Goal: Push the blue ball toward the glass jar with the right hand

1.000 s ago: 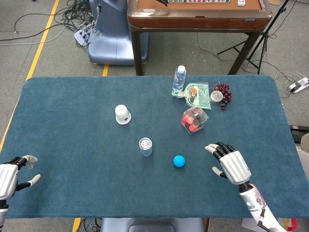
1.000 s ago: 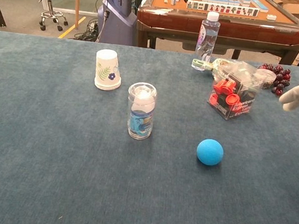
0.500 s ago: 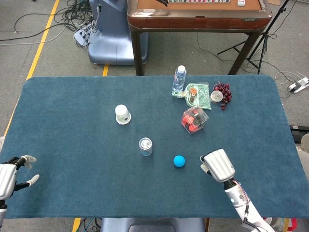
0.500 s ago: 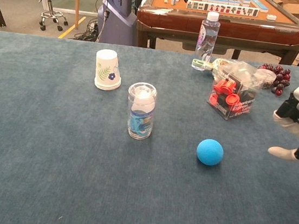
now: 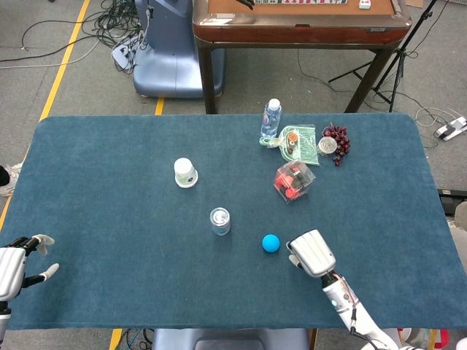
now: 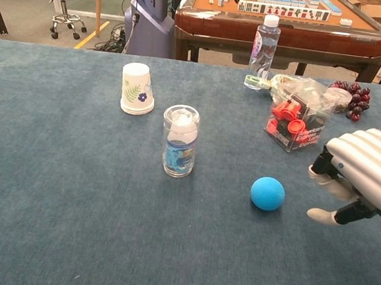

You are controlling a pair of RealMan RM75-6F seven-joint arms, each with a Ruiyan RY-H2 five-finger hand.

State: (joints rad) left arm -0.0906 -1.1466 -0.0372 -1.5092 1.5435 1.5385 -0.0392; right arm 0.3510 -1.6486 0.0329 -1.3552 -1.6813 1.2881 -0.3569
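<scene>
The blue ball [image 5: 271, 243] [image 6: 268, 193] lies on the blue table cloth, right of the glass jar [image 5: 220, 220] [image 6: 179, 140], which stands upright with a blue-labelled item inside. My right hand [image 5: 311, 253] [image 6: 363, 173] hovers just right of the ball, back of the hand up, fingers bent downward, holding nothing; a small gap separates it from the ball. My left hand [image 5: 16, 267] hovers at the table's near left edge, fingers apart and empty; only the head view shows it.
An upturned paper cup [image 5: 185, 173] [image 6: 137, 89] stands left of the jar. Behind the ball sit a clear box of red parts [image 5: 294, 180] [image 6: 299, 113], a water bottle [image 5: 271, 118] [image 6: 264, 43], a green packet [image 5: 300, 143] and grapes [image 5: 338, 138].
My right hand has moved left across the table toward the ball and turned its back upward. The ball, jar and left hand have not moved.
</scene>
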